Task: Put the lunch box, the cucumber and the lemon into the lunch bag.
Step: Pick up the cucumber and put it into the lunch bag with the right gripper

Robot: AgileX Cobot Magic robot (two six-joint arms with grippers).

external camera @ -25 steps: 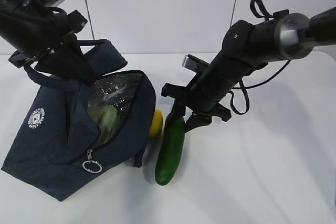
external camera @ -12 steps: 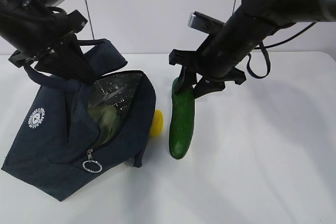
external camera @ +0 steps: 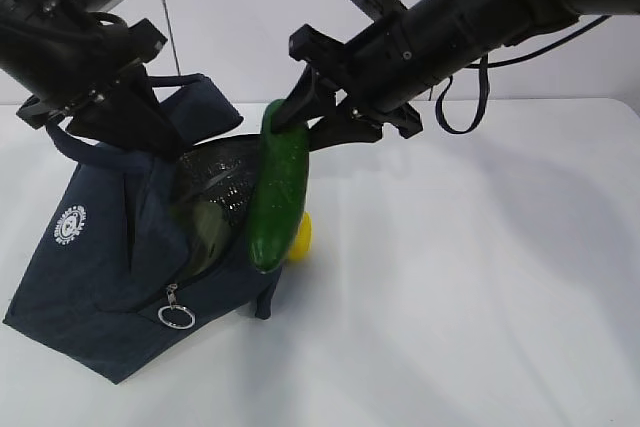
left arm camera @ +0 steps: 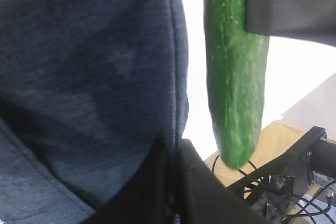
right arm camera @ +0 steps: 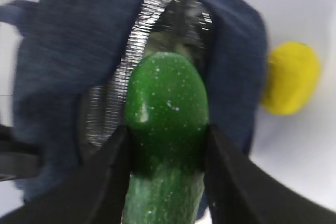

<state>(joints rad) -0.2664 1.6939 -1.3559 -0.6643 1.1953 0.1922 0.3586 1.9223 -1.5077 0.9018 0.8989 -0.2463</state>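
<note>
The navy lunch bag (external camera: 100,257) lies tilted on the white table, its foil-lined mouth (external camera: 215,177) held open. My left gripper (external camera: 150,137) is shut on the bag's upper rim (left arm camera: 176,77). Inside the mouth a pale green shape (external camera: 200,232) shows, the lunch box. My right gripper (external camera: 295,117) is shut on the top end of the dark green cucumber (external camera: 277,192), which hangs almost upright in front of the bag's opening. In the right wrist view the cucumber (right arm camera: 167,108) points at the foil lining (right arm camera: 136,40). The yellow lemon (external camera: 301,237) lies on the table against the bag's right side.
The bag's zipper ring pull (external camera: 176,317) hangs at its front. A loop handle (external camera: 205,107) stands up behind the mouth. White table (external camera: 480,297) stretches to the right and front; a white wall stands behind.
My right gripper has lifted the cucumber off the table and carried it left and up, from beside the lemon to the bag's mouth. The left gripper and bag have stayed put.
</note>
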